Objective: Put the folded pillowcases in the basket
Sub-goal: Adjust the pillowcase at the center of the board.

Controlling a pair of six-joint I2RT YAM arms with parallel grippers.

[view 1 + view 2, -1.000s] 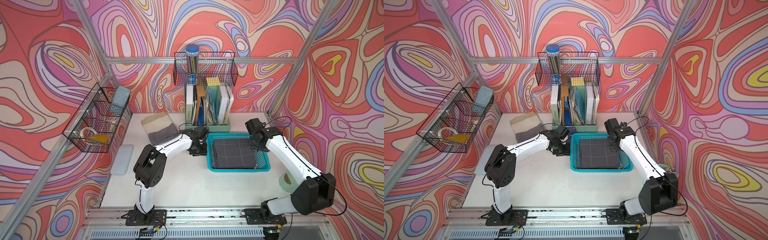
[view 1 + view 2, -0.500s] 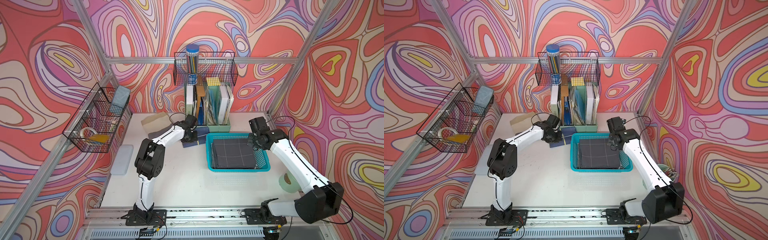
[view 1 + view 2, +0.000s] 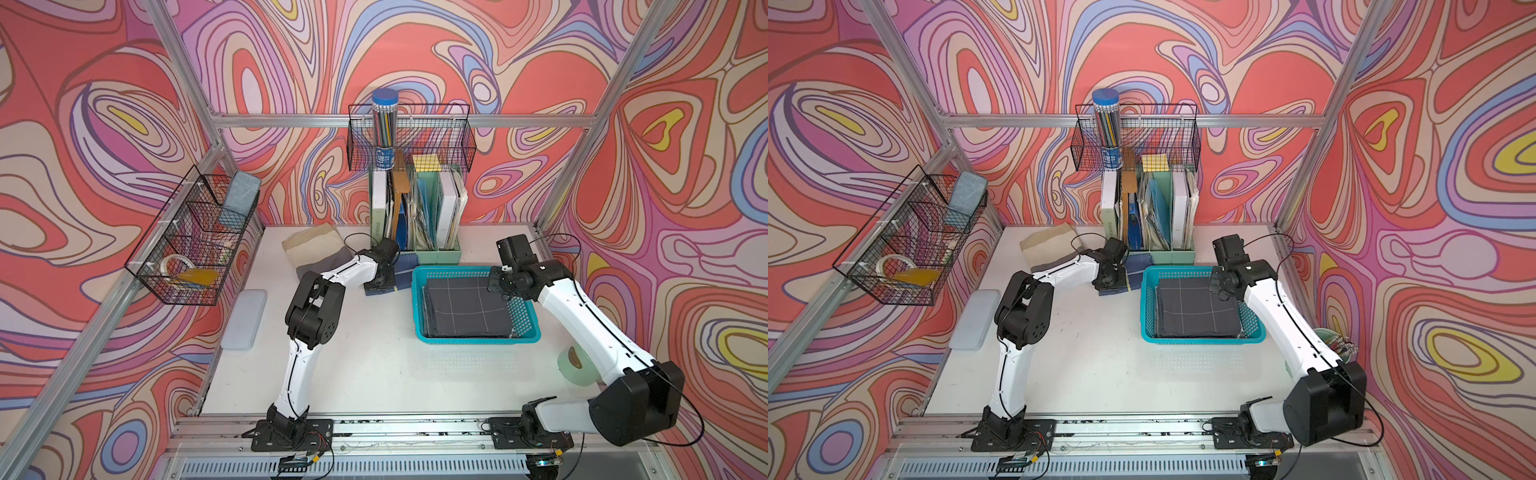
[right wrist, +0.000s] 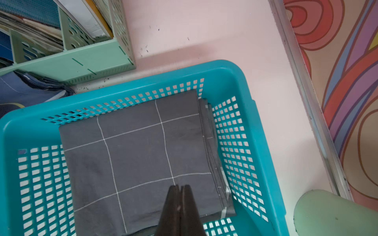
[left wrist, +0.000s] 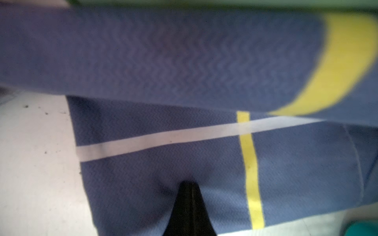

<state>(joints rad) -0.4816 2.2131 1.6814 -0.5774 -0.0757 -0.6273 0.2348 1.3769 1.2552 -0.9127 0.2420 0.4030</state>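
The left wrist view shows the blue pillowcase's white and yellow stripes, with the left claw clenched and pinching its fabric. In both top views it lies on the tabletop just beside the basket, outside it, and the left arm reaches toward it with its elbow raised. The right claw is clenched and empty. It hovers over a grey checked pillowcase in the basket.

The left arm and right arm have white links, black joints and thin black cables.
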